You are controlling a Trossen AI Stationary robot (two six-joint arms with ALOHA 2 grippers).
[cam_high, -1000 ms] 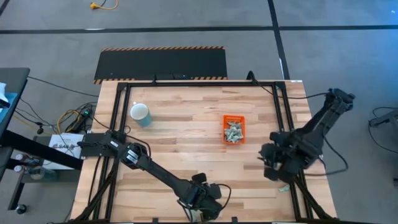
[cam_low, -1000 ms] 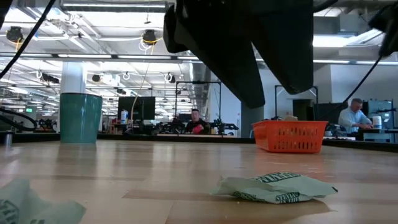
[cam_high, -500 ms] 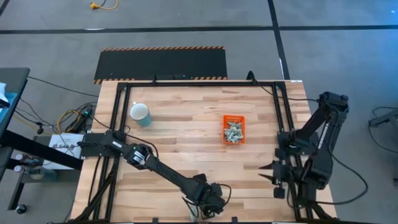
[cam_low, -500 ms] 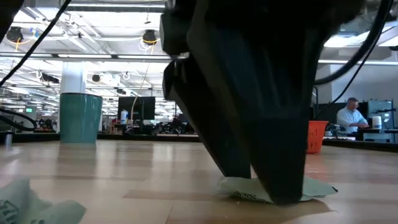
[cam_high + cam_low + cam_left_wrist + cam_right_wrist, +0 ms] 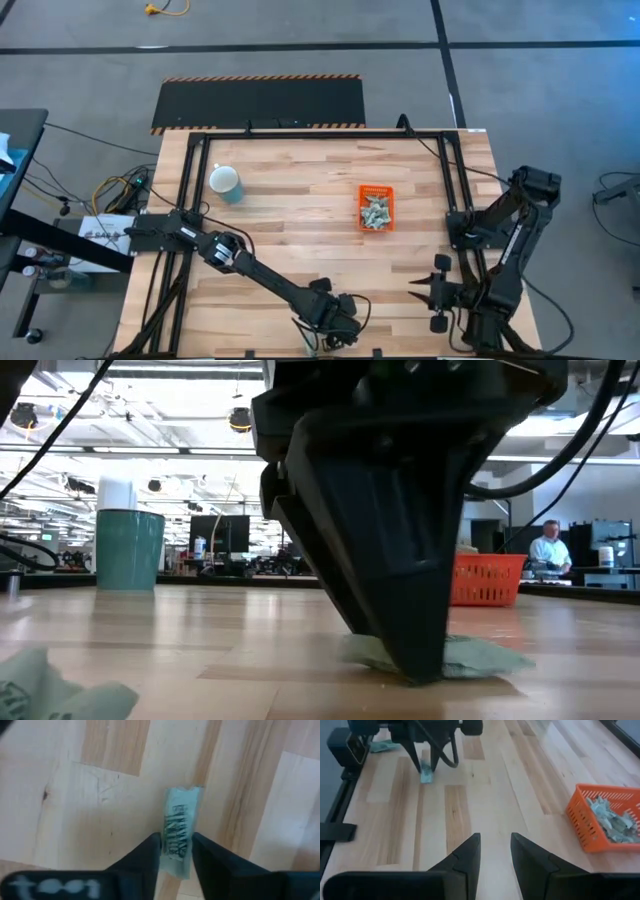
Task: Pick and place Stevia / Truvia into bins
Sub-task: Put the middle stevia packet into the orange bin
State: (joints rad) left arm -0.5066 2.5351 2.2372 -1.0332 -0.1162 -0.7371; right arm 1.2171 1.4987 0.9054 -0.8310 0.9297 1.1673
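One pale green and white Stevia packet [image 5: 180,832] lies flat on the wood near the table's near edge. My left gripper [image 5: 176,851] stands on it, part open and closing around it; the low view shows its tip [image 5: 420,665] down on the packet [image 5: 480,658]. The arm hides the packet in the high view, where my left gripper [image 5: 335,322] shows. The orange tray [image 5: 377,190] sits right of centre, holding several packets [image 5: 612,822]. My right gripper [image 5: 495,851] hovers open above the table's near right part [image 5: 428,290], holding nothing. My left gripper has the packet between its two fingers [image 5: 150,851], not yet pinched, across the packet's width, at the end nearest the gripper [image 5: 176,857]. The fingers come from above, pointing down. The packet's other end [image 5: 184,795] lies flat on the table.
A second loose packet [image 5: 45,690] lies near the table's near edge, beside my left arm [image 5: 382,746]. A white and light-blue cup [image 5: 226,183] stands at the far left. Black frame rails [image 5: 455,180] run along the table's sides. A person [image 5: 548,548] sits in the room beyond.
My left gripper has come down onto the packet and is closing, not yet shut: its two fingers overlap in the low view, and the packet still lies flat. My right gripper has moved toward the table's near edge, away from the tray.
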